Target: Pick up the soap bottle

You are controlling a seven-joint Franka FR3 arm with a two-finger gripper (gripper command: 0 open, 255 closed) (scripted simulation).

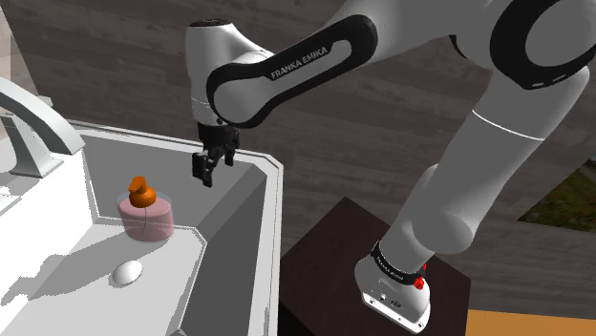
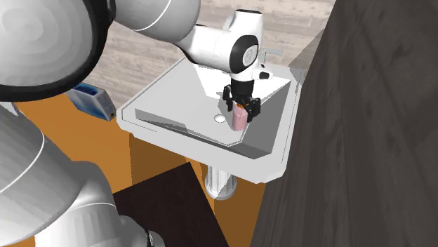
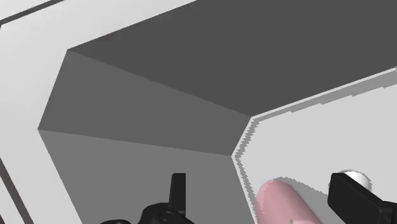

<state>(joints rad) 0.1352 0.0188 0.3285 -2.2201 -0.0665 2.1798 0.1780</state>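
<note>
The soap bottle (image 1: 145, 216) is a pink body with an orange pump, standing upright in the white sink basin (image 1: 57, 253). My black gripper (image 1: 215, 162) hangs open above the basin, up and toward the shoulder view's right of the bottle, clear of it. In the second exterior view the gripper (image 2: 241, 107) sits just over the pink bottle (image 2: 239, 119). The wrist view has the bottle's pink body (image 3: 283, 203) between my spread fingers (image 3: 179, 191), nearer the other finger, with neither touching it.
A white faucet (image 1: 33, 134) rises at the sink's far left. A white oval drain piece (image 1: 126, 274) lies on the basin floor near the bottle. The sink's raised rim (image 1: 272, 177) runs just beside the gripper. A blue box (image 2: 93, 100) sits on the orange floor.
</note>
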